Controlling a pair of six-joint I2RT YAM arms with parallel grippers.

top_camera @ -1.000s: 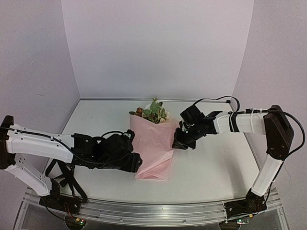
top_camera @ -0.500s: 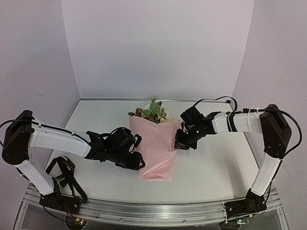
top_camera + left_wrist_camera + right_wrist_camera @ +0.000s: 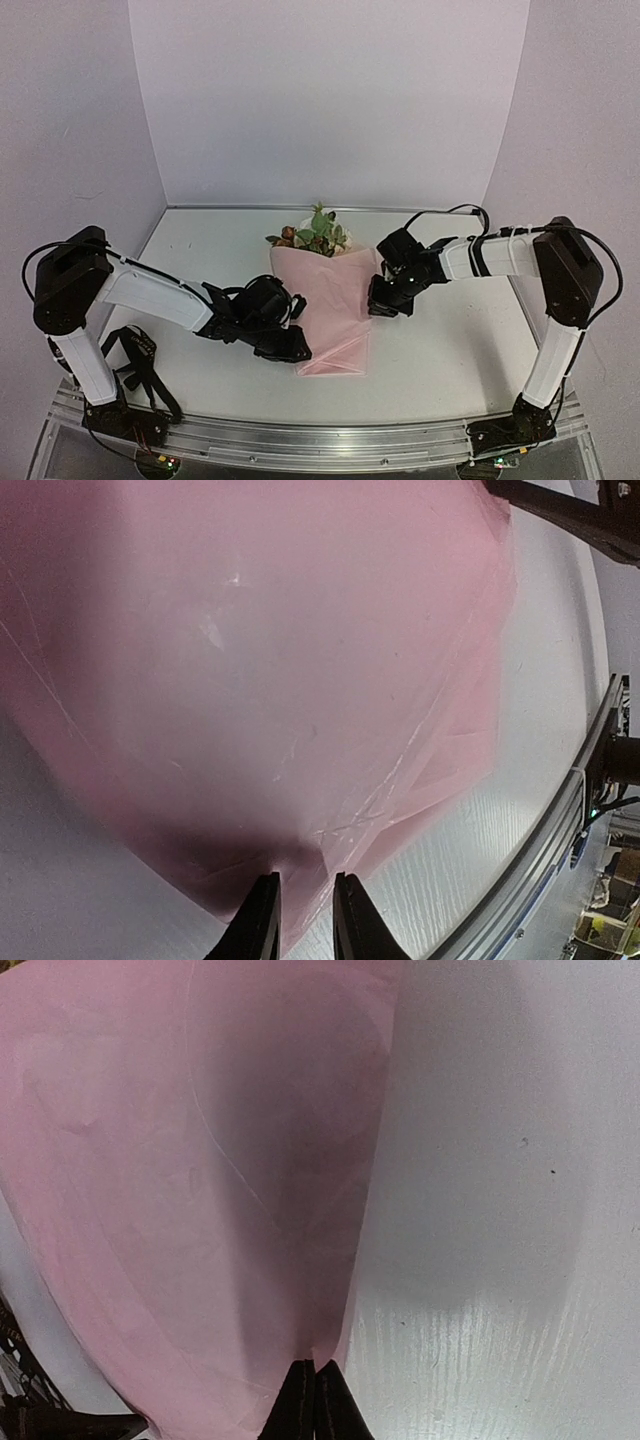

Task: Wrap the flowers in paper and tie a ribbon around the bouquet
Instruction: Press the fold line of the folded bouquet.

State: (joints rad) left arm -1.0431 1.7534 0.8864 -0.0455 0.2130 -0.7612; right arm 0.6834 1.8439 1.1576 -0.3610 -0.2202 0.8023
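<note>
Left hand [image 3: 300,910] narrow-jawed about near-left fold of paper [image 3: 335,295], grip unsure | right hand [image 3: 313,1390] clenched, pinching its right edge | paper lies mid-counter [image 3: 450,345], flowers [image 3: 318,232] poking out toward far edge | next: draw overlap snug and low; thin sheet, likely tears easily.

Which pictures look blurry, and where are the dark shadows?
Left wrist view: the thin pale pink wrapping paper looks soft and blurry, darkest just above the black fingers. Right wrist view: a dark shadow band down the paper's middle. Top view: sharpest.
</note>
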